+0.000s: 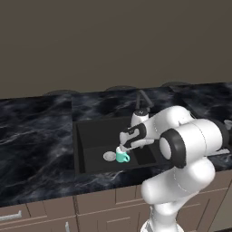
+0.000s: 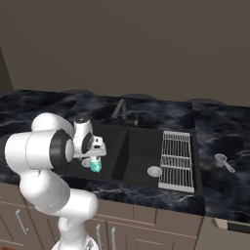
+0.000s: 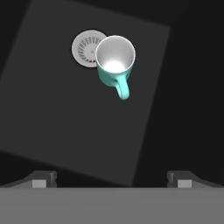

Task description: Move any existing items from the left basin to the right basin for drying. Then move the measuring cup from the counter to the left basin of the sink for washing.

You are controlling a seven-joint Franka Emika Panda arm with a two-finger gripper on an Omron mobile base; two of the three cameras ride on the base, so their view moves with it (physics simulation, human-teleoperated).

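In the left base view the gripper (image 1: 123, 148) hangs over the teal mug (image 1: 122, 156), upright in the left basin (image 1: 93, 140) beside its drain (image 1: 109, 156). The right base view shows the measuring cup (image 2: 222, 160) on the tabletop (image 2: 222, 136), right of the wire rack (image 2: 177, 160). In the hand view the gripper's fingertips (image 3: 40, 178) stand apart, holding nothing.

Mug (image 3: 114, 65) is showing teal outside and on the handle, white on rim and inside. Left basin (image 3: 65, 113) is reading matte black, its drain (image 3: 86, 47) silver with a ring of fine slots. Table (image 1: 36, 140) is showing glossy black marble with white veining. Wire rack (image 2: 177, 159) is looking pale silver, a grid of thin bars. Measuring cup (image 2: 221, 159) is reading pale grey, metallic. Arm is showing white with dark joints; tool (image 3: 112, 179) tips are dark. Wall is looking flat brown-grey.
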